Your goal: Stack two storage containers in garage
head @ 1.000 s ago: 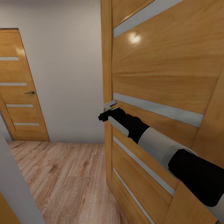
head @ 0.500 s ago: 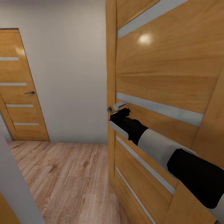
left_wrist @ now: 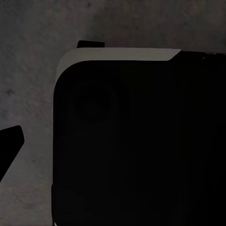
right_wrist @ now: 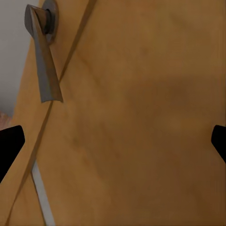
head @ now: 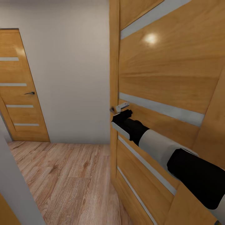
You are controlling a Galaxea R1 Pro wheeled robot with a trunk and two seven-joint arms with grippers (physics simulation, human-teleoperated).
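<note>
The right tool (head: 122,113) is stretched forward at the end of the black-and-white right arm (head: 162,150), up against the near wooden door (head: 168,78) just below its grey lever handle (head: 120,107). In the right wrist view the two black fingertips (right_wrist: 10,143) sit far apart at opposite edges of the frame with nothing but bare door panel between them, so the right tool is spread wide and has hold of nothing; the handle (right_wrist: 43,52) hangs off to one side of the gap, not between the fingers. Whether the tool actually touches the door cannot be told. The door is honey-coloured with pale grey horizontal stripes (head: 162,109), and its edge stands close to the camera. In the left wrist view one dark fingertip (left_wrist: 9,146) of the left tool shows beside a large black-and-white robot part (left_wrist: 132,136) over a dim mottled grey surface (left_wrist: 33,70); how far that tool is open cannot be told. Farther out, a grey-white wall (head: 68,72) runs behind the near door, a second matching closed door (head: 18,87) with its own small handle (head: 30,93) stands at the left, and light wood plank flooring (head: 65,181) covers the ground. The storage containers cannot be placed from this spot.
</note>
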